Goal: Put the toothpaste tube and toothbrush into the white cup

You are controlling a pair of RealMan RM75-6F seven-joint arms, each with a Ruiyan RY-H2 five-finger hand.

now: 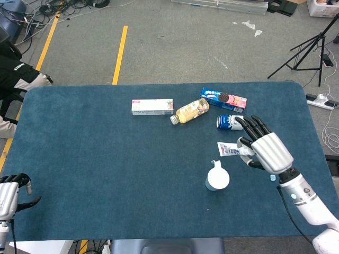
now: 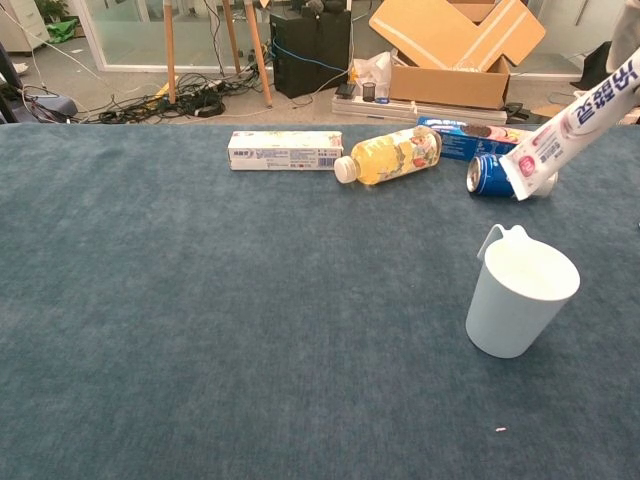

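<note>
The right hand (image 1: 266,146) is gripping the toothpaste tube (image 2: 572,128), its long axis slanting down-left, just beyond and above the white cup (image 2: 520,297).

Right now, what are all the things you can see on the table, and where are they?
toothpaste tube: one, white with pink, held in the air above and behind the cup
white cup: one, standing upright, right part of the blue table
toothpaste box: one, white, lying at the back, middle
bottle: one, yellow drink, lying beside the box
can: one, blue, on its side
cookie pack: one, blue and pink, back
right hand: white and black, gripping the tube
left hand: white and black, at the table's front left corner, holding nothing
</note>
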